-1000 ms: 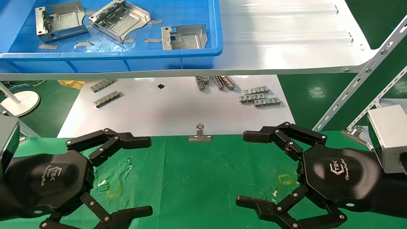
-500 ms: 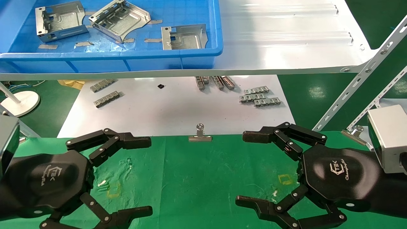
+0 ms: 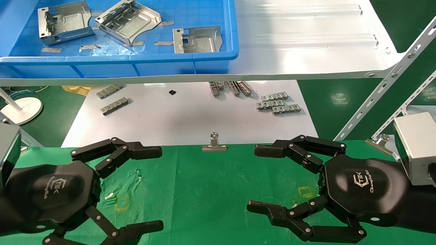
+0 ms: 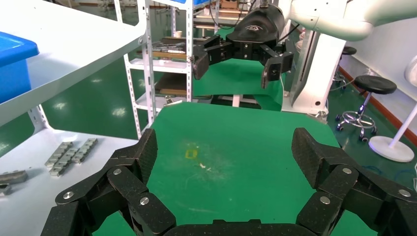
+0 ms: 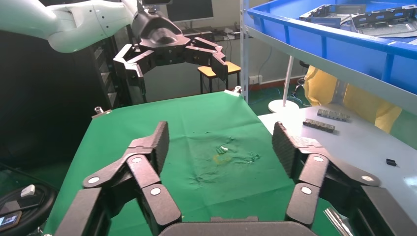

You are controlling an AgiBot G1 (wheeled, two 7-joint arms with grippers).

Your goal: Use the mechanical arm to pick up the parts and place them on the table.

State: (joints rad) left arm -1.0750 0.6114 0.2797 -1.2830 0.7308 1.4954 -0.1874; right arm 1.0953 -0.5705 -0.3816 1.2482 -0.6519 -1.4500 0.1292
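Three shiny silver parts (image 3: 64, 22) (image 3: 127, 20) (image 3: 197, 39) lie in a blue bin (image 3: 119, 59) on the white shelf; the right wrist view shows them too (image 5: 339, 12). Both grippers hover high over the green table (image 3: 211, 190), well below and in front of the bin. My left gripper (image 3: 157, 189) (image 4: 223, 157) stands open at the lower left with nothing between its fingers. My right gripper (image 3: 255, 178) (image 5: 219, 145) stands open at the lower right, also empty. Each faces the other across the cloth.
A silver binder clip (image 3: 214, 144) holds the cloth's far edge. Behind it lies a white sheet (image 3: 187, 115) with grey link strips (image 3: 277, 104) (image 3: 114, 105). The shelf board (image 3: 306, 51) overhangs that sheet. A perforated brace (image 3: 381, 85) slants at the right.
The right gripper's fingers have stretched a little further left and flattened. The left gripper and the parts have not moved.
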